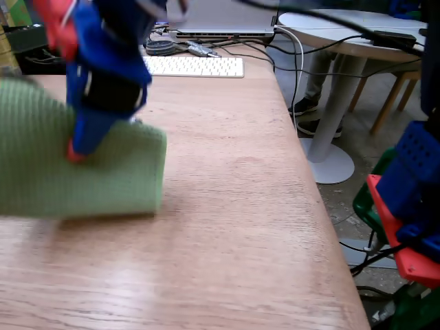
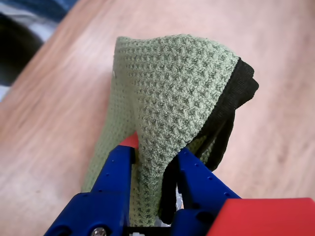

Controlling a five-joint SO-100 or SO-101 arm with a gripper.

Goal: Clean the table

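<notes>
While the arm was blurred in the fixed view, the wrist view gave a clear reading: the blue pincer [image 2: 156, 160] was pinching a green waffle-weave cloth [image 2: 172, 98] between its two fingers, with a fold of the fabric gathered up into the gap. One blue finger [image 2: 115, 172] stood left of the fold and the other to its right, and a small red tip showed at the top of the left one. A black edging strip [image 2: 236, 108] ran along the right border of the cloth, beyond the right finger. The fabric rose ahead of the pincer as a humped, draped mass.

As seen in the fixed view, the pincer [image 1: 79, 148] pointed down at the left of the frame, and the cloth [image 1: 103, 179] spread out beneath and around it, held up off the table [image 1: 240, 227]. That light-brown wood-grain tabletop lay directly under the pincer and extended well to its right, ending in a straight edge. Behind the pincer, at the far end of the table, sat a white keyboard [image 1: 196, 66], with a laptop [image 1: 223, 20] just beyond it. Well to the right, off the tabletop, stood a round white pedestal table [image 1: 344, 89].
</notes>
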